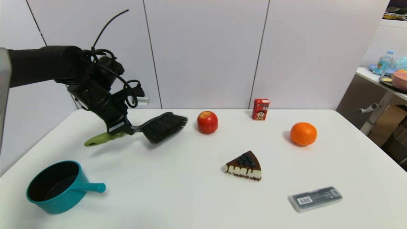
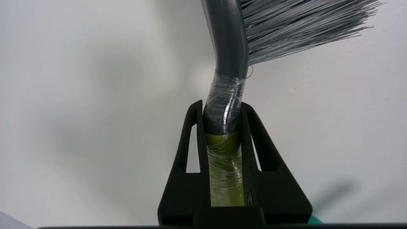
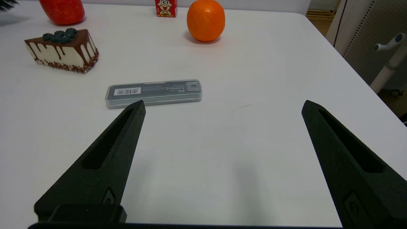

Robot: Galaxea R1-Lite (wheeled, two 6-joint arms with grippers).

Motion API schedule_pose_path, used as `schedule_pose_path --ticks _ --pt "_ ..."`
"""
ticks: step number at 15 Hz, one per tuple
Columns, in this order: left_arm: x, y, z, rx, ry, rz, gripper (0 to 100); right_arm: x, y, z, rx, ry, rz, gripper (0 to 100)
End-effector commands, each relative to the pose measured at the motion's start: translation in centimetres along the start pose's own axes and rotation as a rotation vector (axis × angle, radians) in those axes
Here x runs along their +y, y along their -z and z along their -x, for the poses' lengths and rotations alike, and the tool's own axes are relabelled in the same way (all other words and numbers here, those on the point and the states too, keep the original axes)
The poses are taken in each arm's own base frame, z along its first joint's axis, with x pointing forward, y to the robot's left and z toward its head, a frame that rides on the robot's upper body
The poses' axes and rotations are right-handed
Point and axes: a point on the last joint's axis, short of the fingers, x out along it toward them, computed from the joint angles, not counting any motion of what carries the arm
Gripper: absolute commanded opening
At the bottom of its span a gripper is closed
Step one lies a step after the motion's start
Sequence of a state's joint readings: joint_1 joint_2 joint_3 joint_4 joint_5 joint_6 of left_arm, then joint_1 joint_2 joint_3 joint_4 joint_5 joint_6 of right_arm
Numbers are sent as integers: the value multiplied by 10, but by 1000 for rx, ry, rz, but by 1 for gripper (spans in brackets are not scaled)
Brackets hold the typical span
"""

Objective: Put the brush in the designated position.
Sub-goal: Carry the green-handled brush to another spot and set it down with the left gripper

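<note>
Left gripper (image 2: 221,106) fingers clamped on brush (image 1: 149,128) neck above table, right gripper (image 3: 222,106) wide

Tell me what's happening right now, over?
Left gripper shut on brush, held above table. Right gripper open, parked near grey case. Apple just beyond bristles.

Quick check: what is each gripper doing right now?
Left gripper: shut on the brush, held above the table.
Right gripper: open, holding nothing.

left gripper (image 2: 222,109) clamped, raised; right gripper (image 3: 222,106) spread
</note>
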State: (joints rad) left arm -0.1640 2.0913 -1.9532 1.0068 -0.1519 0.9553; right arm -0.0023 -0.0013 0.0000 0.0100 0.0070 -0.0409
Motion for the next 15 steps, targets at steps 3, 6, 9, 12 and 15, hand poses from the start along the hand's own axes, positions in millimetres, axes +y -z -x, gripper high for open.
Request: schedule_pose_path --ticks 3,6,9,12,15 --pt "-43 -25 78 -134 -100 -33 0 0 0 0 2 0 1 100" --pt "-71 -44 97 -198 -103 -68 0 0 0 0 3 -2 1 100" --pt "-102 -75 105 -275 -105 -44 0 0 0 0 2 0 1 100" --pt "-149 -116 109 -355 -170 48 0 0 0 0 3 -2 1 100" --pt "-199 -162 101 -489 -197 192 0 0 0 0 4 0 1 100"
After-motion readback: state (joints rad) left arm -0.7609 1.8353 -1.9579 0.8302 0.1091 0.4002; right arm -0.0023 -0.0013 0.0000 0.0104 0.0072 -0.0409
